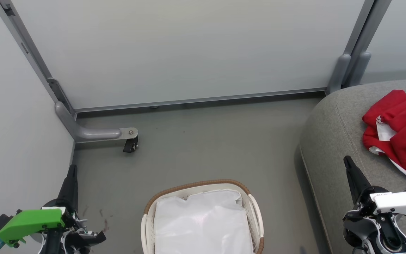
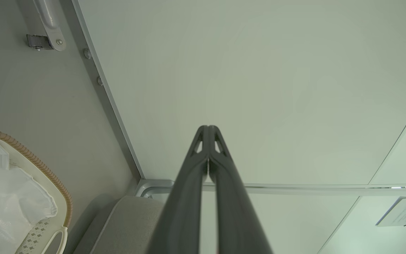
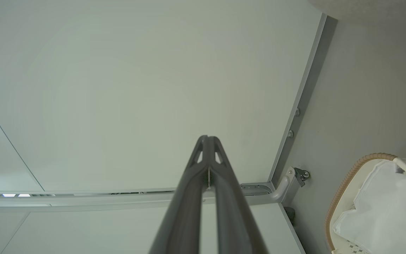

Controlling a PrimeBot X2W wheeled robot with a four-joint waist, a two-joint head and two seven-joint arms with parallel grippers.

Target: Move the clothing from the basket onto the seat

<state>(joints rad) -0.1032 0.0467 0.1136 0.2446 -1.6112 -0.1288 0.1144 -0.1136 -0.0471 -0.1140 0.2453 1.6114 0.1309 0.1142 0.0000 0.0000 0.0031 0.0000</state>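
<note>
Figure: resting pose of both arms. The left gripper (image 1: 72, 171) stands at the lower left of the head view, its 2 dark fingers (image 2: 189, 187) pressed together at the tips and holding nothing. They rise from a green wrist housing (image 1: 30, 222). The right gripper (image 1: 347, 161) stands at the lower right. Its 2 fingers meet at the tips, lean slightly left and rise from a white wrist housing (image 1: 400, 203).

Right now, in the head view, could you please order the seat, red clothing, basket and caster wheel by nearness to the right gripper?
From the right gripper:
1. Grey seat, which it overlaps.
2. Red clothing, on the seat, to its right.
3. Basket, on the floor, left.
4. Caster wheel, far left.
</note>
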